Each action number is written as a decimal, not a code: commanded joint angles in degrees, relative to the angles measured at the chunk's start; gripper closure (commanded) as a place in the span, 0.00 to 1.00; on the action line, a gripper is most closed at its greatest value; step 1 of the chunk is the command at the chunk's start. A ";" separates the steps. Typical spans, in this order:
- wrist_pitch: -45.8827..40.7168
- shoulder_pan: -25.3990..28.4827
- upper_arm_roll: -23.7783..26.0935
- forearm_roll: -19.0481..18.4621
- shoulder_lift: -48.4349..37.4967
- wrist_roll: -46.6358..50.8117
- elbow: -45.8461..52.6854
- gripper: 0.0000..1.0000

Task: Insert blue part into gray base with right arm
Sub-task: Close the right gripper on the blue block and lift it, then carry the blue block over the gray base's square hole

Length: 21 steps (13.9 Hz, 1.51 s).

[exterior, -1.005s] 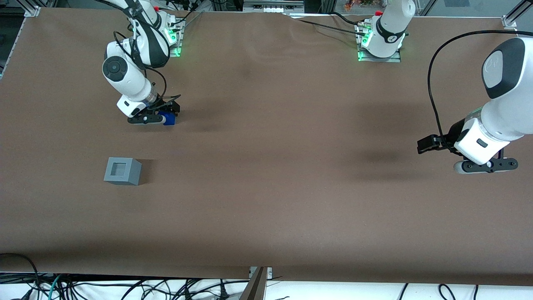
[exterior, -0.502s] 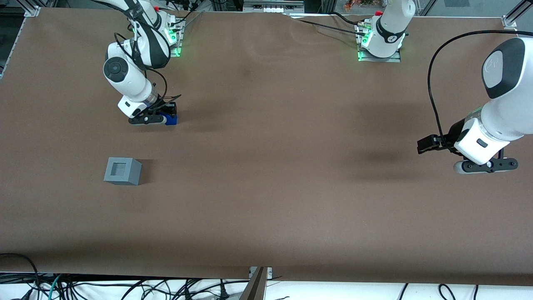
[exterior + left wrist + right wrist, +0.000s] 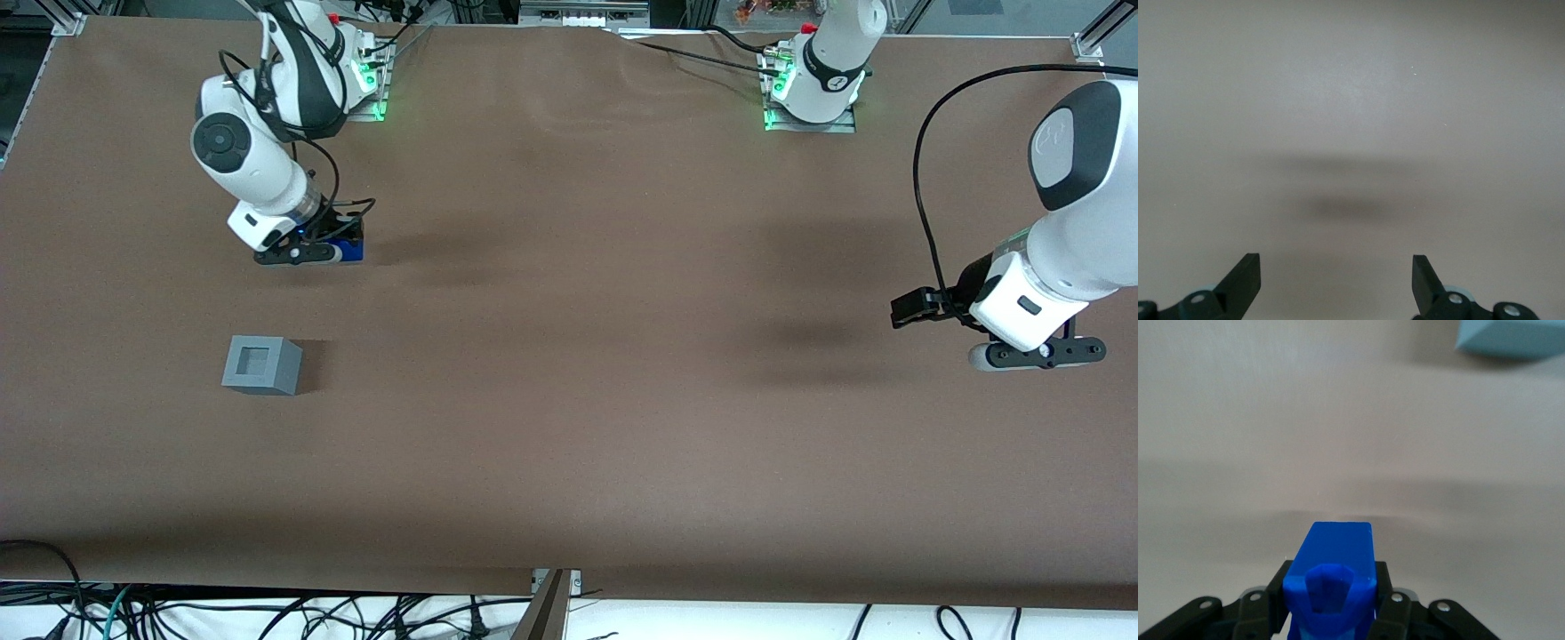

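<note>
My right gripper (image 3: 342, 244) is shut on the blue part (image 3: 348, 252) and holds it above the brown table, farther from the front camera than the gray base. In the right wrist view the blue part (image 3: 1333, 577) sits clamped between the two black fingers (image 3: 1388, 597), its stepped end toward the camera. The gray base (image 3: 260, 364) is a light grey cube with a square recess in its top. It stands on the table, nearer the front camera than the gripper. One of its corners shows in the right wrist view (image 3: 1511, 339).
The brown table cover (image 3: 569, 400) spreads wide around both things. The right arm's mount (image 3: 366, 76) with a green light stands at the table's edge farthest from the front camera. Cables hang below the nearest edge (image 3: 267, 613).
My right gripper has risen with the blue part in it and shifted a little toward the working arm's end of the table. The gray base has not moved.
</note>
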 commanded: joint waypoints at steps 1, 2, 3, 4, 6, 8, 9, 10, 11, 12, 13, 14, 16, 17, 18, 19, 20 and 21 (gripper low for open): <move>-12.54 -0.68 -3.07 -1.90 3.17 -1.20 14.72 0.90; -16.94 -1.03 -3.51 -2.34 5.71 -2.33 20.95 0.90; -19.77 -1.64 -3.95 -3.65 8.61 -3.39 26.41 0.90; -20.76 -2.34 -4.56 -4.27 11.51 -3.66 30.64 0.90; -20.59 -2.79 -5.97 -4.19 16.52 -3.57 37.07 0.90; -20.42 -2.88 -7.64 -4.19 21.71 -4.01 43.14 0.90; -20.42 -3.05 -8.52 -4.10 23.73 -4.45 45.17 0.90; -19.81 -3.23 -8.70 -4.10 25.23 -5.23 45.88 0.90; -18.67 -3.49 -8.88 -4.10 26.38 -5.33 45.98 0.90; -16.74 -3.93 -8.88 -4.28 26.91 -5.42 45.98 0.90; -16.03 -3.93 -8.96 -4.28 27.44 -5.42 45.80 0.90; -16.02 -4.02 -8.97 -4.28 28.05 -5.42 45.63 0.90; -16.02 -4.55 -8.88 -4.37 28.67 -5.77 45.28 0.90; -16.02 -4.55 -8.96 -4.54 29.02 -7.60 44.93 0.90; -15.93 -4.98 -9.14 -4.89 29.20 -10.22 44.66 0.90; -15.85 -5.51 -9.23 -4.89 29.38 -10.60 44.49 0.90; -15.85 -5.60 -9.23 -4.89 29.64 -11.12 44.48 0.90; -15.93 -5.52 -9.23 -4.89 29.64 -11.04 44.22 0.90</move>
